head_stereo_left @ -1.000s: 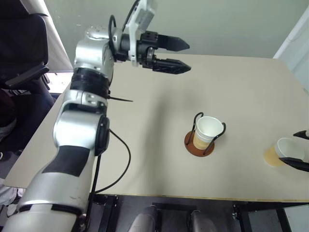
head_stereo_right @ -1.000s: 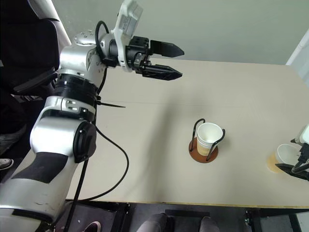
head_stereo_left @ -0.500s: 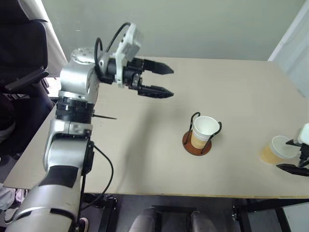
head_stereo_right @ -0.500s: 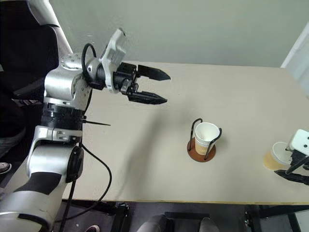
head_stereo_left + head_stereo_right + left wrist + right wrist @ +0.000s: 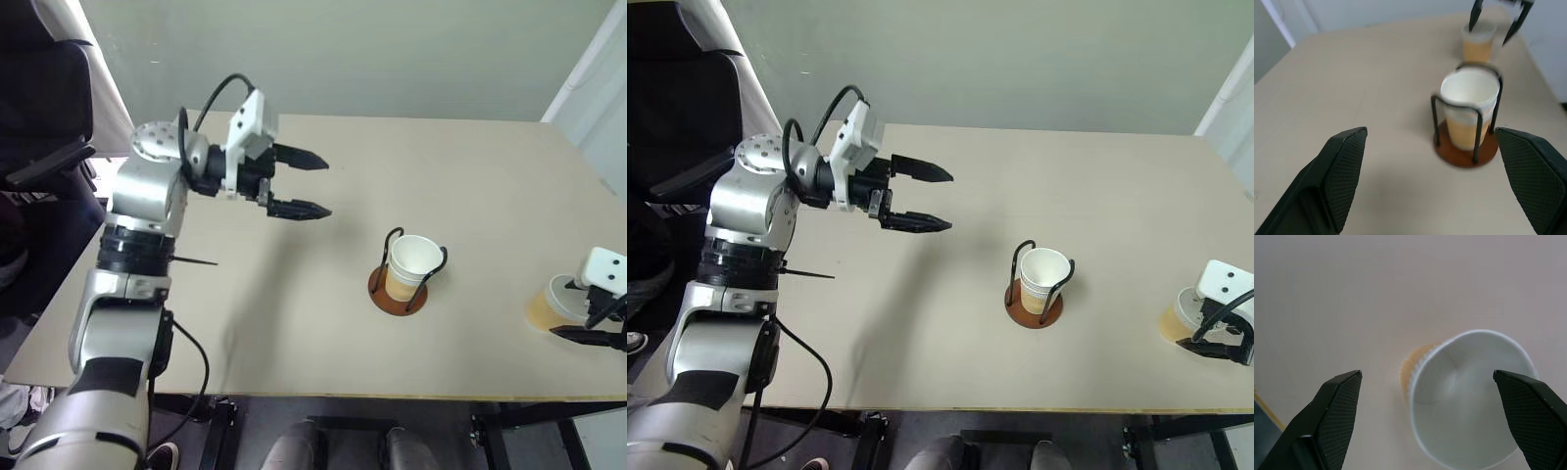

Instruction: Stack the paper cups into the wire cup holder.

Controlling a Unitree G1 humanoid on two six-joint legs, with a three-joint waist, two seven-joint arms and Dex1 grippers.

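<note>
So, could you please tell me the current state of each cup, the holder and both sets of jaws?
Wire cup holder: upright, holding a cup.
Cup in holder: upright, seated.
Loose cup: upright on table, ungrasped.
Left gripper: jaws open, empty.
Right gripper: jaws open above the loose cup.

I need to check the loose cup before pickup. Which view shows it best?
The right wrist view: the loose cup sits upright, large between the open right claw. Both eye views show it small at the table's right edge; the left wrist view shows it far off.
</note>
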